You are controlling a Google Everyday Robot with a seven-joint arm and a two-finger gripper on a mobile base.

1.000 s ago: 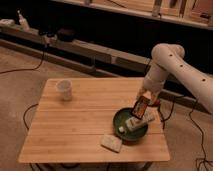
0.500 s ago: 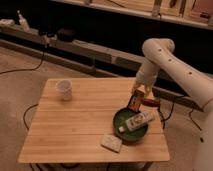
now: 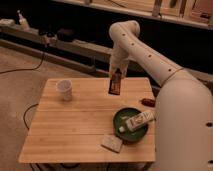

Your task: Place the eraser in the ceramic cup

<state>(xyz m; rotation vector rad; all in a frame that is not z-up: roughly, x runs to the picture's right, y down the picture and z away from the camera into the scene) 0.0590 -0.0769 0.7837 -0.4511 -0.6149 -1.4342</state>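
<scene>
camera view: shows the gripper [image 3: 115, 76] in the air, to the right of the ceramic cup [image 3: 65, 89] and well apart from it. clenches the eraser [image 3: 115, 88] firmly, with the block hanging upright, clear above the wooden table [image 3: 75, 120]. leaves the cup standing upright alone, mouth up, with nothing visible inside. further right of the cup and nearer to the camera, finds a green bowl [image 3: 125, 136] with a white tube [image 3: 139, 120] in it, a pale pad [image 3: 112, 143] and a small red item [image 3: 147, 102]; none between eraser and cup.

seems to be the carrying step: eraser lifted, not yet over the cup. next, probably needs to travel sideways until exactly above the cup mouth, keep the block vertical because the mouth looks narrow, go down slowly, then release. otherwise risks knocking the light cup over.
</scene>
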